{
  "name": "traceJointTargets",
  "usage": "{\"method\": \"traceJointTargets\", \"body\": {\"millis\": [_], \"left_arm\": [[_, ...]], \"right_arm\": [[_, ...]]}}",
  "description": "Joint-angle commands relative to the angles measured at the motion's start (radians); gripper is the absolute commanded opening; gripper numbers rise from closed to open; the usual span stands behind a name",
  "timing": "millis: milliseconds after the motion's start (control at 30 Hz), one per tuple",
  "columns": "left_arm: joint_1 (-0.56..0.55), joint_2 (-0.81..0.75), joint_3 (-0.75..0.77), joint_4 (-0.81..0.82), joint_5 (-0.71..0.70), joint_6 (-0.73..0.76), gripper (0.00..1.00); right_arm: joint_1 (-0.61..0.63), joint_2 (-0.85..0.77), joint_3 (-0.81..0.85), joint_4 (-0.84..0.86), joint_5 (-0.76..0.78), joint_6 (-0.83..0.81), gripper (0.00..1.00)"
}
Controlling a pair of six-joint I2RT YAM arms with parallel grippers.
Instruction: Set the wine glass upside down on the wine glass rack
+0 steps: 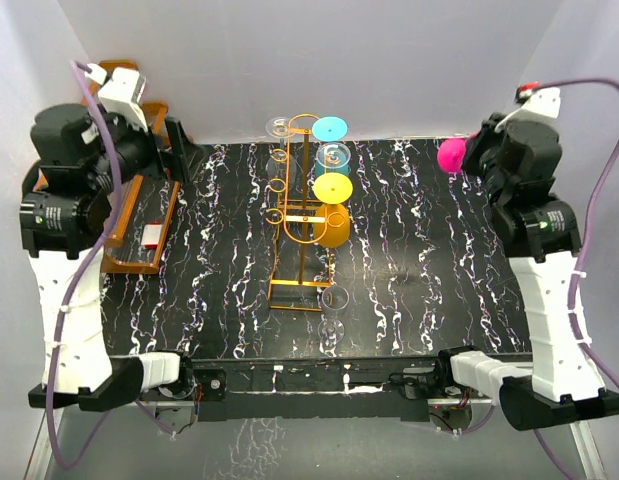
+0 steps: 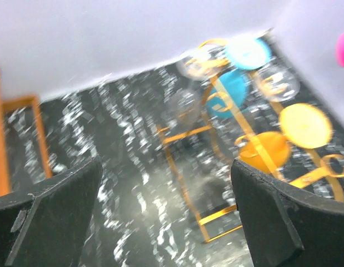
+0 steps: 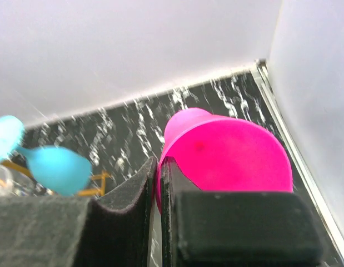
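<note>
The golden-orange wire wine glass rack (image 1: 299,250) stands mid-table; it also shows, blurred, in the left wrist view (image 2: 185,172). Blue (image 1: 330,128), yellow (image 1: 331,187) and clear glasses hang on it. My right gripper (image 1: 476,152) is raised at the far right and shut on the rim of a pink wine glass (image 1: 451,155). In the right wrist view the pink glass (image 3: 227,153) fills the space beyond the closed fingers (image 3: 133,194). My left gripper (image 1: 175,152) is raised at the far left, open and empty, with its jaws wide apart in the left wrist view (image 2: 166,178).
A brown wooden stepped shelf (image 1: 139,225) stands along the left edge under my left arm. A clear wine glass (image 1: 334,312) is on the table just right of the rack's base. White walls enclose the back and sides.
</note>
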Motion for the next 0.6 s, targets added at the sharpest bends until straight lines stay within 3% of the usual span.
{"method": "traceJointTargets", "body": {"millis": [0,167,267,333,467,567], "left_arm": [[0.005,0.15,0.195,-0.081,0.282,-0.211,0.97],[0.002,0.154,0.14,0.153,0.414,-0.427,0.97],[-0.019,0.194,0.137,0.29,0.501,-0.61,0.97],[-0.064,0.223,0.147,0.373,0.493,-0.686,0.97],[-0.185,0.293,0.204,0.445,0.389,-0.659,0.97],[-0.221,0.358,0.274,0.449,0.354,-0.663,0.97]], "right_arm": [[0.01,0.108,0.209,0.039,0.025,0.091,0.08],[0.01,0.119,0.24,0.22,0.011,0.327,0.07],[0.01,0.071,0.147,0.533,-0.182,0.325,0.07],[0.01,0.058,0.096,0.705,-0.231,0.321,0.07],[0.046,0.117,0.152,0.8,-0.094,0.378,0.07],[0.182,0.128,0.122,0.994,0.071,0.198,0.07]]}}
